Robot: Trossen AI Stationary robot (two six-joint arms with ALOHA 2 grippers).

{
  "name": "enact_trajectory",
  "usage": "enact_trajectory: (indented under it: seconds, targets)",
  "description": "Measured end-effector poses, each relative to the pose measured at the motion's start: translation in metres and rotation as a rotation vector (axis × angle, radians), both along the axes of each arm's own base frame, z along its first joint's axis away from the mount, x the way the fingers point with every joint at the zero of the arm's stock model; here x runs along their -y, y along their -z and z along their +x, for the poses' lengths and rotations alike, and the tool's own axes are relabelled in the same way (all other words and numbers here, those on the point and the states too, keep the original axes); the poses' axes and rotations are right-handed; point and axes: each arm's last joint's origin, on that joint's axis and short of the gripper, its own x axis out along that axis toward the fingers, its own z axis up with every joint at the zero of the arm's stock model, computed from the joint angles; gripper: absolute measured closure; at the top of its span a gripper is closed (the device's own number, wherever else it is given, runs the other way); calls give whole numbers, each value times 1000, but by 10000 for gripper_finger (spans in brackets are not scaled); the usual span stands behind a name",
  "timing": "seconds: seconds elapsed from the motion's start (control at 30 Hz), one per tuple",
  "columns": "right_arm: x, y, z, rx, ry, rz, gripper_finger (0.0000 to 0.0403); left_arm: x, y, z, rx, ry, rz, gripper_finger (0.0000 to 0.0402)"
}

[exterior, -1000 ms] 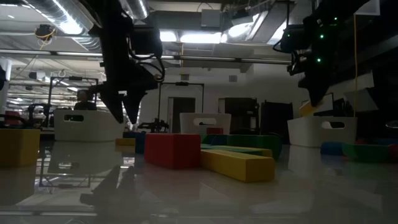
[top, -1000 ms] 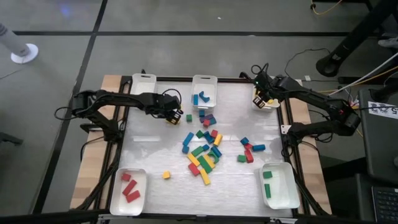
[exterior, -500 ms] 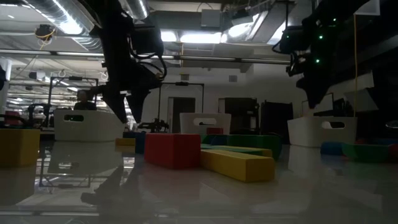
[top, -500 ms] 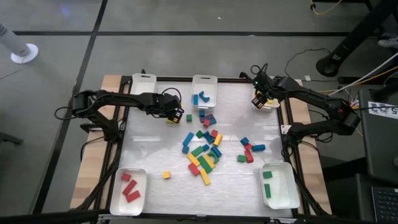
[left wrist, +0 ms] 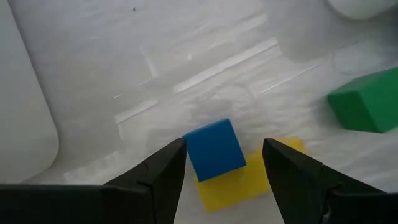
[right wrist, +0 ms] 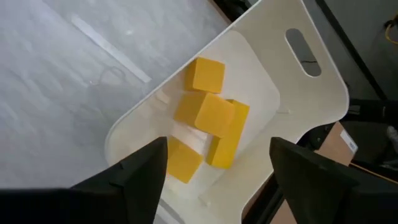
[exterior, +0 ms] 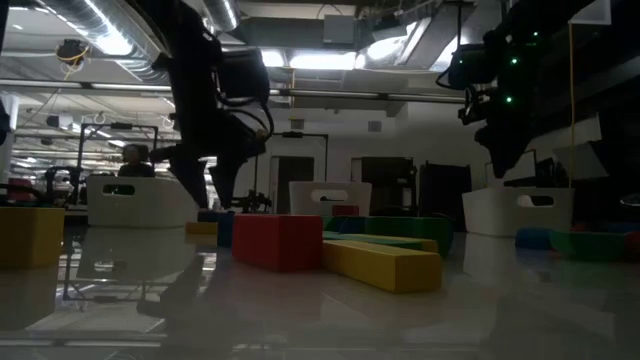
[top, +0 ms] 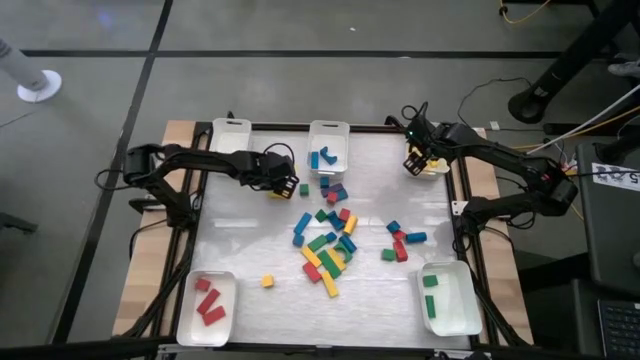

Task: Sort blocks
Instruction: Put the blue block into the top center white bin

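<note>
White plastic trays ringed the pale table (top: 230,230) as two dark arms worked through a block sort. A loose heap of blocks (top: 330,245) in red, blue, green and yellow lay at the table's centre, well apart from the right gripper. A tray (top: 206,308) at one near corner held red bars, a tray (top: 447,298) at the other near corner held green pieces, and a tray (top: 329,145) at the middle of the far edge held blue ones.

At the far right corner, the right gripper (top: 416,160) hung over the yellow tray (right wrist: 292,99), its jaws spread wide and empty, with several yellow blocks (right wrist: 208,115) lying inside beneath it. That looked like a drop-off just completed, so the right arm's next move would be to head to the heap for another piece.

Near the far edge, between the far-left tray (top: 231,134) and the blue tray, the left gripper (top: 281,187) hovered low with its jaws open on either side of a blue cube (left wrist: 214,149), not yet touching it. The cube sat partly over a flat yellow block (left wrist: 245,180), with a green block (left wrist: 367,102) close by. The pick was evidently the step in hand: the jaws would need to descend and close squarely on the blue cube alone, leaving the yellow one behind.
</note>
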Motion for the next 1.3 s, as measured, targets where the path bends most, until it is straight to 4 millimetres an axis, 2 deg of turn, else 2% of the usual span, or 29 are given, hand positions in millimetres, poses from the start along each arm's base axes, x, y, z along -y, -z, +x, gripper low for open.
enact_trajectory:
  seconds: [0.47, 0.57, 0.73, 0.87, 1.0, 1.3]
  targets:
    - [1, 0, 1, 19, -4, 0, 123, -6, 26, 6, -81, -3, -10, 202]
    - [1, 0, 2, 22, -4, -3, 123, -6, 26, 8, -73, 17, 6, 223]
    - [1, 0, 2, 23, -4, -3, 123, -7, 25, 9, -78, 60, 18, 279]
    - [0, 0, 3, 63, -25, 45, 123, -7, 25, 10, -83, 72, 19, 283]
    - [-2, 1, 6, 146, -65, 131, 123, -7, 19, 14, -79, 128, 12, 283]
    - [-3, -1, 13, 294, -130, 228, 123, -9, -10, 34, 26, 260, -22, 283]
